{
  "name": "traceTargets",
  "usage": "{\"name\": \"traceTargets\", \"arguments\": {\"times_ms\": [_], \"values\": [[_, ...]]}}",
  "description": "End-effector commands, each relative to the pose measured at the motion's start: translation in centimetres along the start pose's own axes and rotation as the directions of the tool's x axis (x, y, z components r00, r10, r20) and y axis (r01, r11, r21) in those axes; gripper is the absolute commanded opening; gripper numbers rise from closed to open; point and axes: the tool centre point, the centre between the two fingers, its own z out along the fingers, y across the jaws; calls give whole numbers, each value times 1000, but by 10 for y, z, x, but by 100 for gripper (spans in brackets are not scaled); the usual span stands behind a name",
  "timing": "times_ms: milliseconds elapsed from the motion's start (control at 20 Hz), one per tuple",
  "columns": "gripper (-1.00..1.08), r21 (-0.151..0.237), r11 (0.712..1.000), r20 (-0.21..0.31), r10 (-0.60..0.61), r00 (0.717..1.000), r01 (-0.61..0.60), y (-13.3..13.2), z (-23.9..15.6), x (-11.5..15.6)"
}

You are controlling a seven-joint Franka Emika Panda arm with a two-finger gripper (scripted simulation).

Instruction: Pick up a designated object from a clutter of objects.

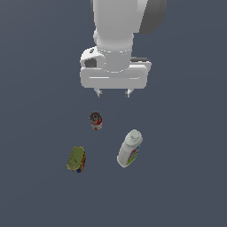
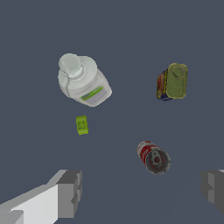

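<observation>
The designated object, a squat can with an olive-green top and a red-and-blue side label (image 1: 76, 159), stands on the dark floor at the exterior view's lower left; it also shows in the wrist view (image 2: 173, 82). The small red can with a dark top (image 1: 95, 120) stands nearest below my gripper and shows in the wrist view (image 2: 153, 157). The white bottle with a colourful label (image 1: 129, 148) lies to the exterior view's right, seen also in the wrist view (image 2: 82, 80). My gripper (image 1: 113, 93) hangs open and empty above the clutter; its fingers (image 2: 70, 192) frame the wrist view.
A small green block shows on the floor in the wrist view, between the bottle and the gripper fingers. The floor (image 1: 186, 177) is a plain dark grey surface all round.
</observation>
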Motion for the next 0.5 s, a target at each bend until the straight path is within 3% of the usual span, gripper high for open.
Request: {"name": "traceTargets", "arguments": {"times_ms": [0, 450], "values": [[100, 0, 1000, 0, 0, 1000, 0, 0, 0, 0], [100, -27, 999, 11, 38, 999, -37, 33, 3, -2]]}}
